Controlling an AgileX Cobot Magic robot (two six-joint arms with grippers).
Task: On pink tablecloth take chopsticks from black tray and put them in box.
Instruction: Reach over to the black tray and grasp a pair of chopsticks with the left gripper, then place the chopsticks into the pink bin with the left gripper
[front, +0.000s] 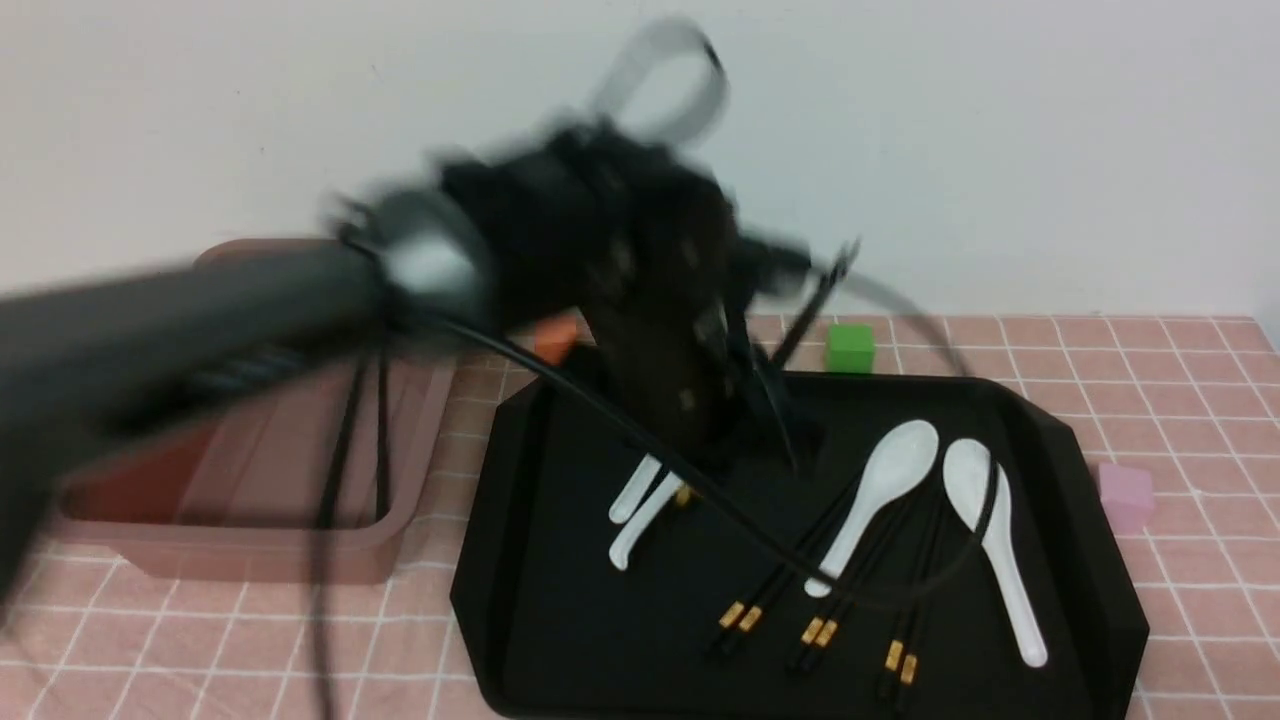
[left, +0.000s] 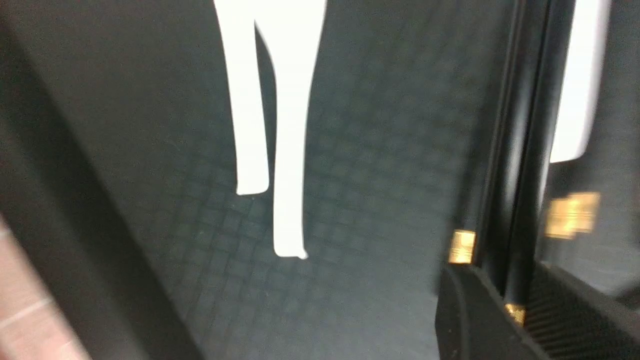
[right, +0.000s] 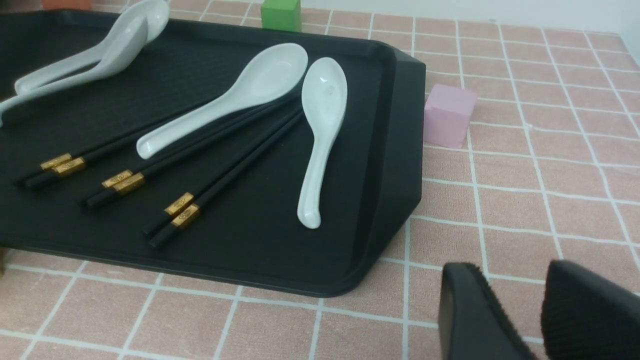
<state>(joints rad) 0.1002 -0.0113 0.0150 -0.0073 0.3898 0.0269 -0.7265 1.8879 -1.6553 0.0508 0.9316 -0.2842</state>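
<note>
On the pink tablecloth (front: 1180, 400) lies the black tray (front: 560, 620), with the box (front: 270, 550) to its left. Three pairs of chopsticks (front: 800, 590) rest fanned out on the tray, partly under white spoons, and they show again as chopsticks (right: 200, 150) in the right wrist view. My left gripper (left: 510, 300) is shut on a pair of black chopsticks (left: 520, 150) with a gold band at the jaws. From the front, the blurred left gripper (front: 720, 400) hangs over the tray's far middle. My right gripper (right: 512, 272) stands open over bare cloth, right of the tray.
White ceramic spoons (front: 880, 480) lie on the tray, two more spoons (front: 640, 500) near its left side. A green cube (front: 850, 347), an orange cube (front: 555, 338) and a pink cube (front: 1125, 495) sit around the tray. The left arm's cable loops over the tray.
</note>
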